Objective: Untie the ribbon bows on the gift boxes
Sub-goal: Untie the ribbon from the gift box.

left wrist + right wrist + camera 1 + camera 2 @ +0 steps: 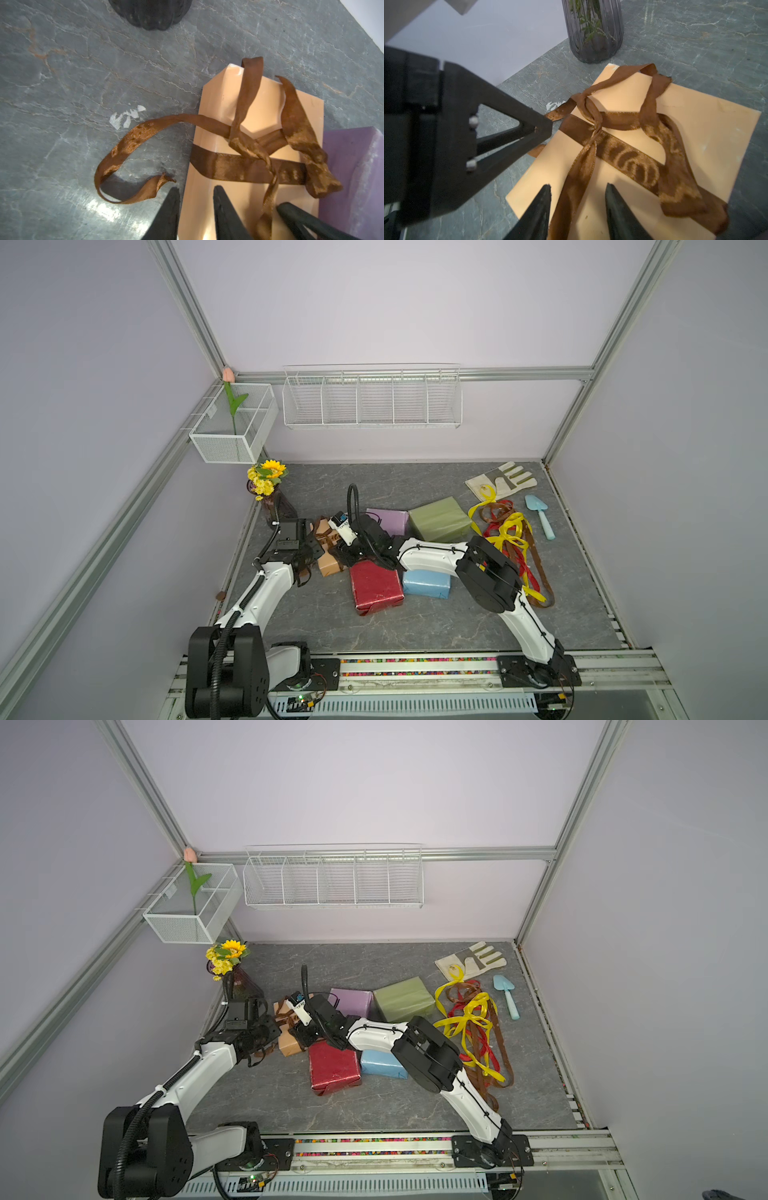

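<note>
The tan-orange gift box [220, 112] lies at the left of the table, seen in both top views [330, 567], crossed by a brown ribbon bow [249, 145] with a loose knot [593, 122]. One tail [128, 145] curls onto the table. My left gripper [196, 190] hovers over the box's edge, its jaws narrowly apart and holding nothing. My right gripper [578, 187] stands open over the same box, and a ribbon strand [571, 187] runs between its fingers unpinched. The lilac [388, 520], olive [440, 518], red [376, 587] and light blue [426, 584] boxes carry no ribbon.
A dark glass vase [593, 31] of yellow flowers [266, 477] stands close behind the tan box by the left wall. Loose yellow, red and brown ribbons [511, 539] lie piled at the right, near a glove [500, 481] and a blue trowel [540, 516]. White wire baskets [372, 400] hang on the walls.
</note>
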You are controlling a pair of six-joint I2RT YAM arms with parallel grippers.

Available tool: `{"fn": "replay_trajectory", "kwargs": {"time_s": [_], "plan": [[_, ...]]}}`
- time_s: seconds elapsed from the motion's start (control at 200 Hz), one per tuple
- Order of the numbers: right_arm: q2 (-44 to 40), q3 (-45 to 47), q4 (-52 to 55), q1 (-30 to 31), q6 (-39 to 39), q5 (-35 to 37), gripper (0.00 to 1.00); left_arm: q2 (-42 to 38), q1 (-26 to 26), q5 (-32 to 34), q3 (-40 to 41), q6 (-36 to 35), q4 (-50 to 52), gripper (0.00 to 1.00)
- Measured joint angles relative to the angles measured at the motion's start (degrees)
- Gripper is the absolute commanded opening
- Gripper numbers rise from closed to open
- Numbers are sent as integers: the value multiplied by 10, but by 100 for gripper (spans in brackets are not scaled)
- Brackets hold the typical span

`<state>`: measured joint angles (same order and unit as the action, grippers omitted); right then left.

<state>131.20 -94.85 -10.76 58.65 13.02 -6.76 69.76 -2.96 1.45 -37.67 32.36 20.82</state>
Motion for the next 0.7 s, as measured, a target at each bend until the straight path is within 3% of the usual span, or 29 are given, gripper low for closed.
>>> {"fn": "replay_trajectory", "kwargs": {"time_s": [0.31, 0.7], "plan": [[31, -43, 0, 0, -11, 5, 44, 12, 1, -28, 13, -3, -24, 23], [37, -32, -25, 0, -18, 9, 17, 22, 9, -43, 21, -3, -59, 22]]}}
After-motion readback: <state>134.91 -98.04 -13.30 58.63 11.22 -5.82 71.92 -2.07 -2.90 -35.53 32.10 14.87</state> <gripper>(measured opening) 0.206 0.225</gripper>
